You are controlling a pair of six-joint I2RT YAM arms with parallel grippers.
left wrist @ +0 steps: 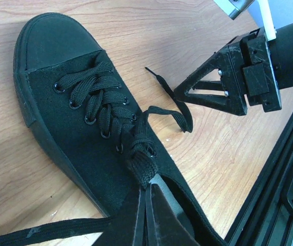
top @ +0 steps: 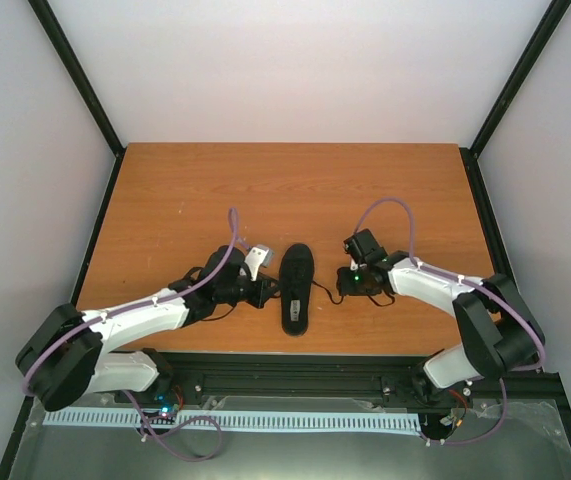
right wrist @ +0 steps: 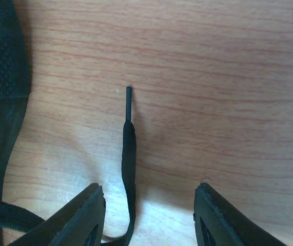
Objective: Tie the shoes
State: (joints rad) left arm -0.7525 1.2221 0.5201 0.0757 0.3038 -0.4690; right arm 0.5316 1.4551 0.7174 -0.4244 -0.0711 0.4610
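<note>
1. Catching the loose lace end (right wrist: 129, 154) looks like the step in hand. The right arm's fingers (right wrist: 92, 218) are spread wide, one on each side of it. It lies flat on the surface (right wrist: 228, 77) between them, with its stiff tip pointing away from the wrist.
2. The shoe (top: 296, 288) sits on the near middle of the surface between the two arms, with its toe to the far side and its heel toward the near edge.
3. The left arm's fingers (left wrist: 162, 212) are pressed together at the top of the lacing and appear to pinch a strand there, just past the last eyelets. Whether they also catch the tongue cannot be told. A firm hold there would stop the shoe sliding when the right side pulls.
4. The right fingers should go down until their tips touch the surface. The lace is thin and lies flat, so closing above it would likely miss.
5. The better place to grip is the soft woven part behind the stiff tip, centred between the fingers. The hard tip could squirt out as they shut.
6. The lift should be gentle and out to the right, because this lace bends back on itself just beside the shoe and could kink.
7. The other lace (left wrist: 49, 229) trails along the surface on the left side of the shoe. It is best left undisturbed until the two are crossed.
</note>
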